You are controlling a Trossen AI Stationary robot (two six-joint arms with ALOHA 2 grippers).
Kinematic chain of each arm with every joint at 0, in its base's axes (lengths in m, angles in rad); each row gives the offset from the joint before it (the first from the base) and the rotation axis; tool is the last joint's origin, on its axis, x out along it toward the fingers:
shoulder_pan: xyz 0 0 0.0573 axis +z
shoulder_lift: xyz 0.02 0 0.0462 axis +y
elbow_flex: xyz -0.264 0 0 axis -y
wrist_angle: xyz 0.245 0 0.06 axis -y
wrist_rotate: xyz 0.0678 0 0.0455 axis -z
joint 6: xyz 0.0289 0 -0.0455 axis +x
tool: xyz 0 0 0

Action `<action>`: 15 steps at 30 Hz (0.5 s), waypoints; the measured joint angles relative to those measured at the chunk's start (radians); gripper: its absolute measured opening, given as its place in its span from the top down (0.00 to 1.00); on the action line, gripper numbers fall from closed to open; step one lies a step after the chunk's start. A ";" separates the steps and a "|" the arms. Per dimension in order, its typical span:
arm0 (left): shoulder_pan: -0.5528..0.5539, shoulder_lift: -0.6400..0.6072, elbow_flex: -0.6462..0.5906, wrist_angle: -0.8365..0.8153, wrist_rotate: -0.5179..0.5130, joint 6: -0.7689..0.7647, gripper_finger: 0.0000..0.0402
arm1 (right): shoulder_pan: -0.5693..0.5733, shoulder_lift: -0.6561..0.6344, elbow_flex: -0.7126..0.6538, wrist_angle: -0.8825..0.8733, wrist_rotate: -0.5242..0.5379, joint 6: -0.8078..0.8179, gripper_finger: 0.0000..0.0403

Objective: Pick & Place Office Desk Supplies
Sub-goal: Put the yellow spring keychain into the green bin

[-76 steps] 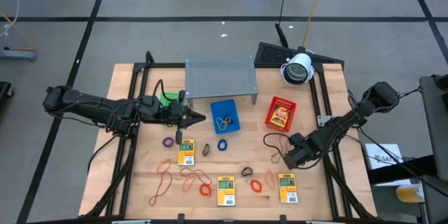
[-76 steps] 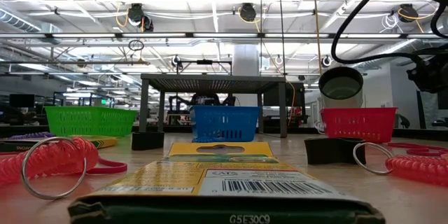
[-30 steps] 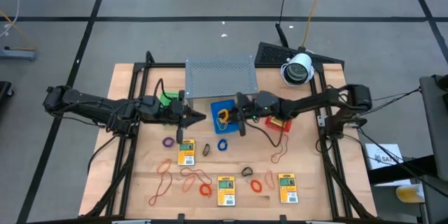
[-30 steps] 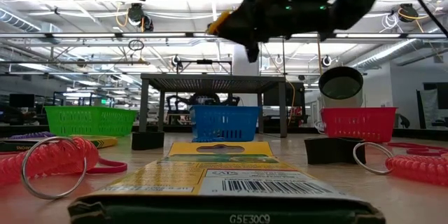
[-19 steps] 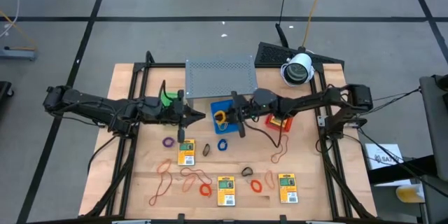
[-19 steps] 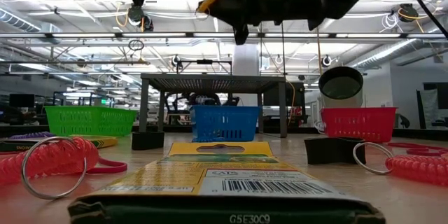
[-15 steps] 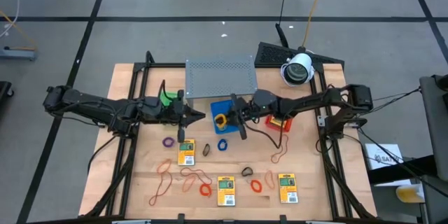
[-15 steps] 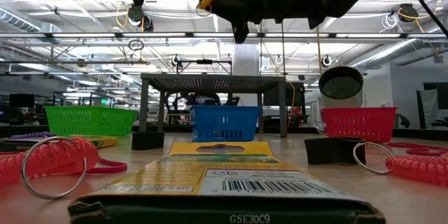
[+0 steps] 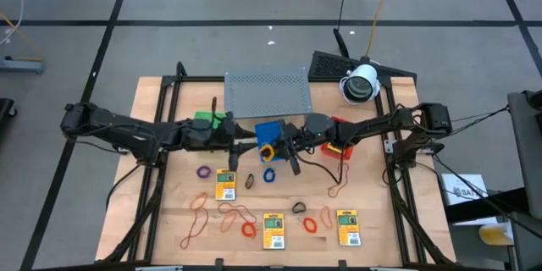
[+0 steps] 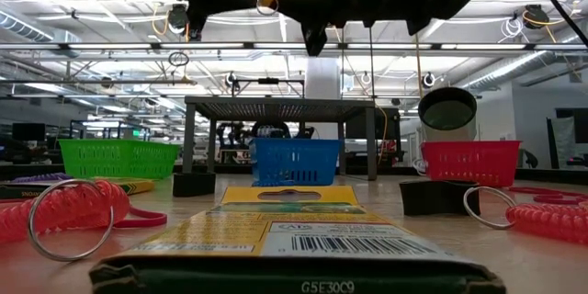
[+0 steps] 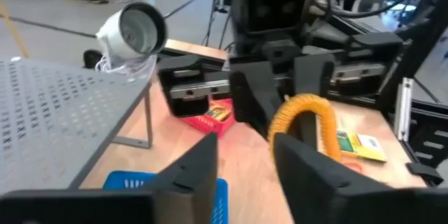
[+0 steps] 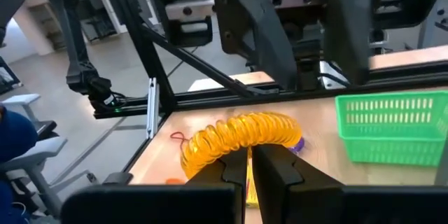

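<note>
The right gripper [image 9: 273, 147] is clamped on a yellow coil ring [image 12: 234, 137], held above the blue tray [image 9: 268, 131]. Facing it, just beside the coil, the left gripper [image 9: 246, 143] hangs with its fingers [image 11: 189, 171] apart.

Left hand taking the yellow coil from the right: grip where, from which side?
Grip the free arch of the yellow coil, which curves clear of the right hand pinching one spot. Bring the open left hand straight in from opposite, fingers straddling the arch.
</note>
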 joint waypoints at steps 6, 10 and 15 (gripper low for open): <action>0.012 -0.007 0.000 -0.001 0.038 -0.012 0.44 | 0.000 0.000 0.000 -0.038 0.058 -0.002 0.99; 0.012 -0.007 0.000 -0.003 0.039 -0.015 0.41 | -0.002 0.000 0.000 -0.037 0.076 -0.006 0.99; 0.012 -0.007 0.000 -0.002 0.034 -0.015 0.40 | -0.002 0.000 0.000 -0.024 0.085 -0.006 0.99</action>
